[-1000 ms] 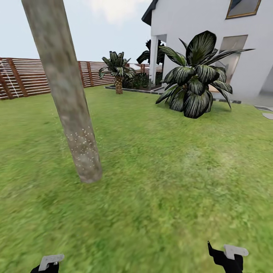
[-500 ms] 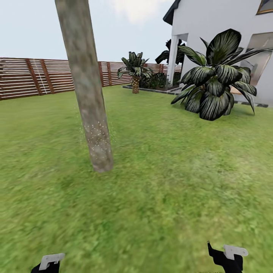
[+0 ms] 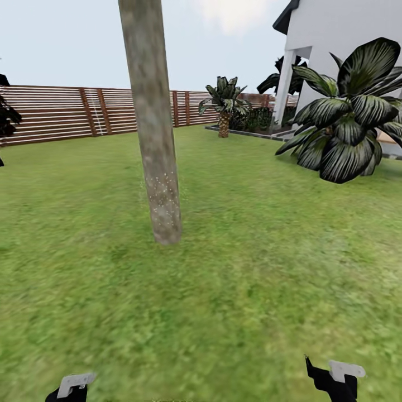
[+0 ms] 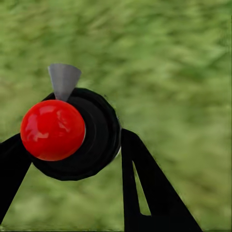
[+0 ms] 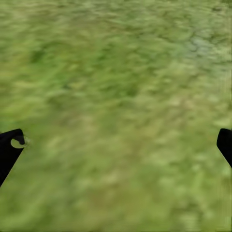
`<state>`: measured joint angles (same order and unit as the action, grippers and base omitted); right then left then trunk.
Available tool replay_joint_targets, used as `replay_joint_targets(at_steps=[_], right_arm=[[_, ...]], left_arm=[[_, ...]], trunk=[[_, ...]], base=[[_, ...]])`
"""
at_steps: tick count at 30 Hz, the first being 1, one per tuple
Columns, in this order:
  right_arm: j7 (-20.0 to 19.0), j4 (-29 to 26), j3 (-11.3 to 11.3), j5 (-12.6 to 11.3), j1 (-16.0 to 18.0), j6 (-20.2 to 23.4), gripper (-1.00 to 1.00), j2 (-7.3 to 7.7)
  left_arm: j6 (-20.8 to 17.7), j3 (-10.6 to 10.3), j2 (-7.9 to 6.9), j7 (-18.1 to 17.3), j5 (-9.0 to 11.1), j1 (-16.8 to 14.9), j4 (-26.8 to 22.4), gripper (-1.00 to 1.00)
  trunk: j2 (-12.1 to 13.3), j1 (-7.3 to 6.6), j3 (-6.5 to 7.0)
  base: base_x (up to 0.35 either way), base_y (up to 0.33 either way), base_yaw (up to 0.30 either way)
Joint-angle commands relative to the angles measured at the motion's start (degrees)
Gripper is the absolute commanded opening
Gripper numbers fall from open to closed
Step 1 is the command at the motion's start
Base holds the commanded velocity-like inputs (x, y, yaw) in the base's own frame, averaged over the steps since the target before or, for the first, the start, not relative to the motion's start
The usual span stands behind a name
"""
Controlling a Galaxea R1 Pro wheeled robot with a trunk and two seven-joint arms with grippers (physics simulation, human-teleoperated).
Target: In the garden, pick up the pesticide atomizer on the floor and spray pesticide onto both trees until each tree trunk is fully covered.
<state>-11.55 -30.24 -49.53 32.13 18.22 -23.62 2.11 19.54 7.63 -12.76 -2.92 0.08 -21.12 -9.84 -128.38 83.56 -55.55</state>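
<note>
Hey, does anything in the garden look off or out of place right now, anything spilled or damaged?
Nothing looks damaged. The one oddity is a patch of whitish specks low on the tree trunk, with bare bark above it. The left gripper is closed around the spray bottle; the right gripper is open over grass.

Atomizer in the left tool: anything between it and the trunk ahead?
Nothing visible. The atomizer sits between the left tool's fingers, and in the head view only open lawn lies between the robot and the tree trunk, whose lower part carries whitish specks.
</note>
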Motion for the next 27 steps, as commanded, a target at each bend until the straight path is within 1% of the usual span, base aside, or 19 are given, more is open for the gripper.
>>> replay_joint_targets(at_steps=[1, 16, 27], right_arm=[[-0.5, 0.0, -0.5, 0.3, 0.1, -0.3, 1.0, -0.03], [-0.4, 0.1, -0.5, 0.3, 0.1, -0.3, 1.0, 0.0], [-0.4, 0.2, -0.4, 0.3, 0.1, -0.3, 1.0, -0.13]], left_arm=[[0.2, 0.4, 0.01, -0.3, 0.0, -0.1, 0.1, -1.0], [0.2, 0.4, 0.1, -0.3, 0.0, -0.1, 0.1, -1.0], [0.2, 0.5, -0.07, -0.2, 0.0, -0.1, 0.1, -1.0]], trunk=[[0.0, -0.01, -0.05], [0.0, -0.01, -0.05], [0.0, -0.01, -0.05]], base=[[-0.008, -0.018, 0.279], [-0.007, -0.002, 0.279], [-0.333, 0.0, 0.279]])
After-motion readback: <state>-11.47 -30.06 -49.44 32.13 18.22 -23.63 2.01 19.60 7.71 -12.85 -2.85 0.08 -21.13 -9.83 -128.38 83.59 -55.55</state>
